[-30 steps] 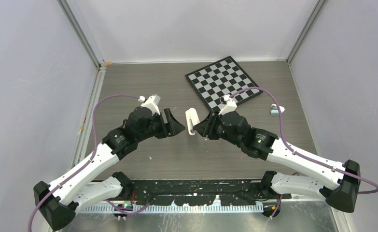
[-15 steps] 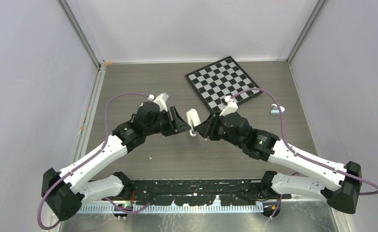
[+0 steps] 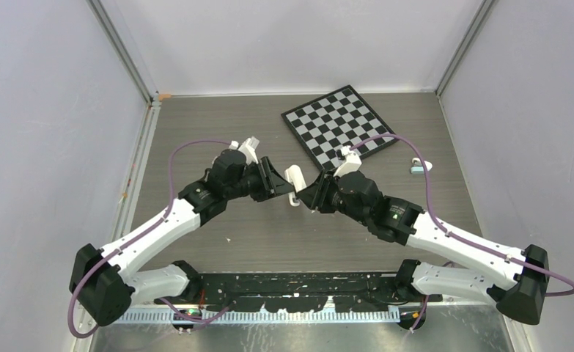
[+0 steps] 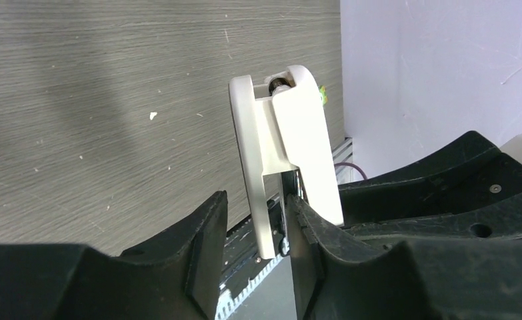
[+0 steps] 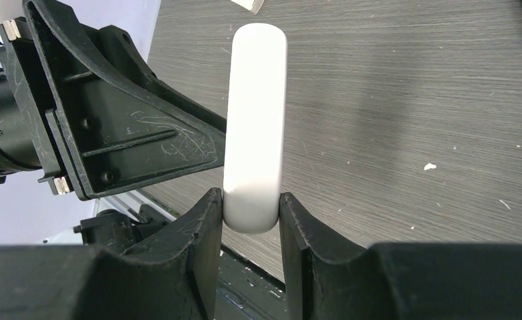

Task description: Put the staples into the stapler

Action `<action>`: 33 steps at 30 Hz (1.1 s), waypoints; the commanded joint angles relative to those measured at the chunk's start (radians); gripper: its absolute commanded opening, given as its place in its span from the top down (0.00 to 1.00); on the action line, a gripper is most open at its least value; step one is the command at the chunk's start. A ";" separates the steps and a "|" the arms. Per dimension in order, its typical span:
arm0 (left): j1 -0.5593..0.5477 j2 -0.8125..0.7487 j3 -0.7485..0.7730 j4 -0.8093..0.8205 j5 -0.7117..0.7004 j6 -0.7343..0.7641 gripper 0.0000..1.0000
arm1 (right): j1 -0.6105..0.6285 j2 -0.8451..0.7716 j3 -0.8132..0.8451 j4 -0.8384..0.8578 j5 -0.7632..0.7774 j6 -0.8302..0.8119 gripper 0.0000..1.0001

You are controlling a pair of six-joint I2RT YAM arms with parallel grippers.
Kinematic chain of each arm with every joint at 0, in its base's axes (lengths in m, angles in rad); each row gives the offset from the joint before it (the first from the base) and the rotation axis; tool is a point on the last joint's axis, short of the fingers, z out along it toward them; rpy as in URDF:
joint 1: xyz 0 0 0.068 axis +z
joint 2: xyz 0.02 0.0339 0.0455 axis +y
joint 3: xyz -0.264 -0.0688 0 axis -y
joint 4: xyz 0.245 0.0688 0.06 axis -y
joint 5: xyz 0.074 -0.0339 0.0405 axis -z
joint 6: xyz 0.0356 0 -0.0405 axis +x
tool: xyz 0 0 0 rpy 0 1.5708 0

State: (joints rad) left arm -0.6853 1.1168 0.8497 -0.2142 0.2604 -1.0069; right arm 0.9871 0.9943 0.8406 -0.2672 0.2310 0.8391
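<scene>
Table (image 3: pixel 196 132): grey wood-grain, closed in by pale walls (image 3: pixel 49 110) at left, back and right.
Left arm (image 3: pixel 159 227): reaches from the near left corner toward the middle, with a purple cable (image 3: pixel 188 147) looped above it.
Left gripper (image 4: pixel 255 203): part open, with no sure hold on anything; fingers (image 4: pixel 205 240) stand either side of the stapler's near end, a gap shows at the left finger, and contact at the other is not clear.
Stapler (image 3: pixel 294 183): at the table's middle, between the two grippers and gripped by the right one; white and slim. Left wrist view shows two white arms joined at a hinge with a dark pin at the far end, and a metal strip between them lower down.
Right gripper (image 5: pixel 250 200): clamped on the stapler's rounded end, both fingers (image 5: pixel 201 233) pressed to its sides.
Right arm (image 3: pixel 445 238): reaches from the near right corner, its gripper nose to nose with the left one.
Chessboard (image 3: pixel 340 126): flat on the table behind the grippers, turned on the diagonal.
White-and-teal item (image 3: pixel 418 166): on the table just right of the chessboard, well apart from both grippers; too small to tell more.
</scene>
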 commanded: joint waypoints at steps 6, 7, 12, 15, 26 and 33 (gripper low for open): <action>0.004 0.063 -0.031 0.188 0.103 -0.101 0.64 | 0.002 0.002 0.026 0.092 0.045 -0.024 1.00; 0.004 0.068 -0.031 0.183 0.107 -0.103 0.66 | 0.002 0.003 0.026 0.091 0.048 -0.025 0.99; 0.006 0.071 -0.015 0.073 0.076 -0.066 0.66 | 0.002 -0.005 0.024 0.085 0.069 -0.023 0.99; 0.006 0.063 -0.021 0.060 0.077 -0.054 0.66 | 0.002 -0.006 0.026 0.077 0.078 -0.021 0.99; 0.006 0.055 -0.009 0.020 0.055 -0.065 0.55 | 0.002 0.018 0.028 0.079 0.089 -0.025 0.99; 0.005 0.063 -0.055 0.109 0.053 -0.135 0.58 | 0.002 0.027 0.023 0.099 0.092 -0.020 0.99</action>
State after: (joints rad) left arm -0.6785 1.1843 0.8173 -0.1909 0.3069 -1.0954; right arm 0.9844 1.0218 0.8402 -0.2676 0.2989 0.8139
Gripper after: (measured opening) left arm 0.433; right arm 0.385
